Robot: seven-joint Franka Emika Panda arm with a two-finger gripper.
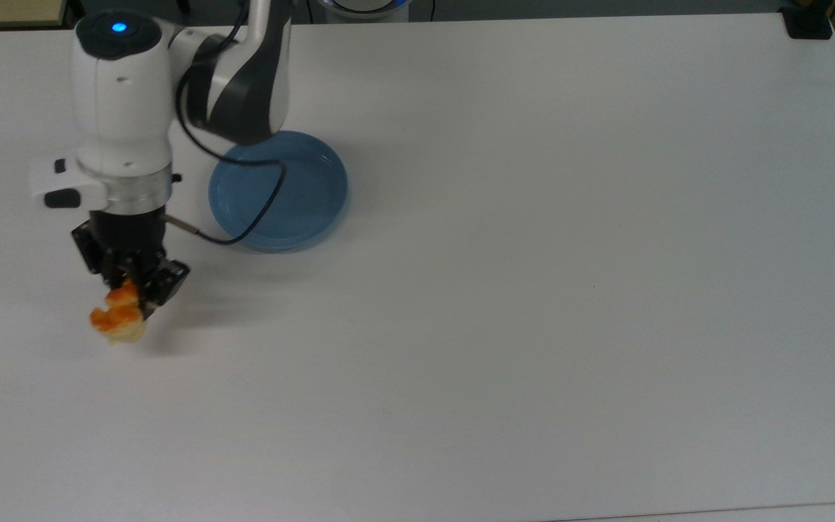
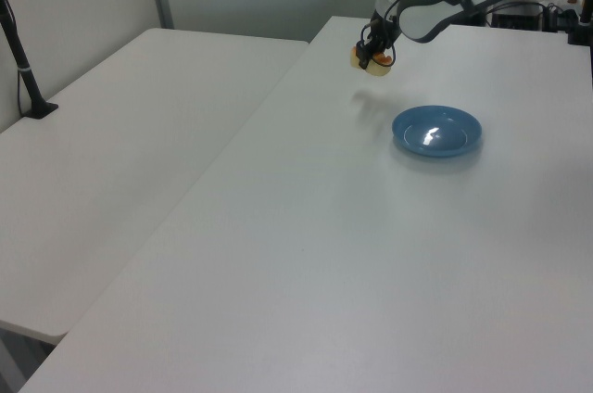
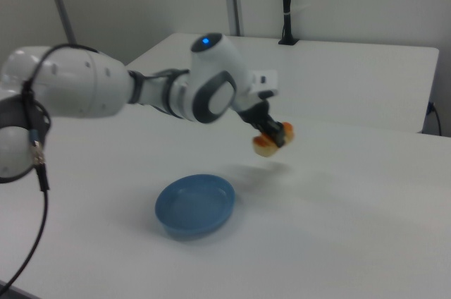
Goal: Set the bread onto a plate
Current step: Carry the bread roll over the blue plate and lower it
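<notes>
Fingers clamped on bread, gripper pointing down. Bread held in air, clear of bench; faint shadow on bench beneath it in left and right views. Orange-brown bumps up, pale base below. Plate lying flat on bench, bare inside, well apart from bread: toward top view's right, left view's lower right, right view's lower left. Cable looping from wrist over plate rim in top view.
</notes>
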